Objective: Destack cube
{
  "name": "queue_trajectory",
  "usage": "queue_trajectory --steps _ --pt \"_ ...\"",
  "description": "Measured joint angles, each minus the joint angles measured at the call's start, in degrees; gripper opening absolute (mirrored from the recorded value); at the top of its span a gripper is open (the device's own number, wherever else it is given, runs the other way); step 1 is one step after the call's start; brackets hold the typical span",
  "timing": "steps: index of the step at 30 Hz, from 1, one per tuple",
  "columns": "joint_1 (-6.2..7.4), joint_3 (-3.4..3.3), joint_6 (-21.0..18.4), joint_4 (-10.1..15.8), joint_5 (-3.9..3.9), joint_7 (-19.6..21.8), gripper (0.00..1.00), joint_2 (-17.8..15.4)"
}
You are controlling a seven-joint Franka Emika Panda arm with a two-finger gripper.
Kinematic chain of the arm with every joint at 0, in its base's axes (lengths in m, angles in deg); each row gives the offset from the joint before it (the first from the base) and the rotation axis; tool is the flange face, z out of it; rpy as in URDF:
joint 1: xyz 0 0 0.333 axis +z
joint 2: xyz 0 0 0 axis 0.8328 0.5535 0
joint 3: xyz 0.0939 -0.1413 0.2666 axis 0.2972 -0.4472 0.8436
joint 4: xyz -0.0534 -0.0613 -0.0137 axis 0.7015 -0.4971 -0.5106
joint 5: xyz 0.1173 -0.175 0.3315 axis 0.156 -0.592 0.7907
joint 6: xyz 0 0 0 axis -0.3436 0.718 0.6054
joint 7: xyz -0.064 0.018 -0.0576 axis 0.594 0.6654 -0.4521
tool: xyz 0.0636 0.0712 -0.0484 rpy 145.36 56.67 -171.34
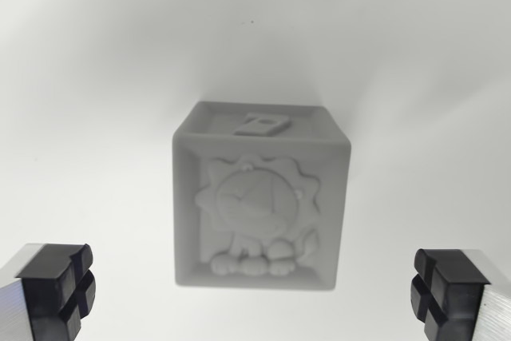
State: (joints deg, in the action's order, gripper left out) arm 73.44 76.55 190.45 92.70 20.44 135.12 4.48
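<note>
Pincer (pixel 255 293) wide above cube (pixel 260 197).
Approach step, I'd say: it needs to drop straight down, straddle the cube, then close.

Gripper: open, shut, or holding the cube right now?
Gripper: open, holding nothing; fingers stand wide on either side of the grey cube, not touching it.

Pale grey embossed toy cube (pixel 261 197) rests on plain white tabletop (pixel 96 77), centred ahead of gripper (pixel 255 293), between its 2 black-padded fingertips (pixel 57 285), touching neither; jaws spread wide.
</note>
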Motion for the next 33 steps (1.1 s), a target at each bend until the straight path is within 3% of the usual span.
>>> queue_trajectory --steps 33 --pt "-0.12 0.36 -12.19 -0.47 1.56 -0.89 1.00 -11.85"
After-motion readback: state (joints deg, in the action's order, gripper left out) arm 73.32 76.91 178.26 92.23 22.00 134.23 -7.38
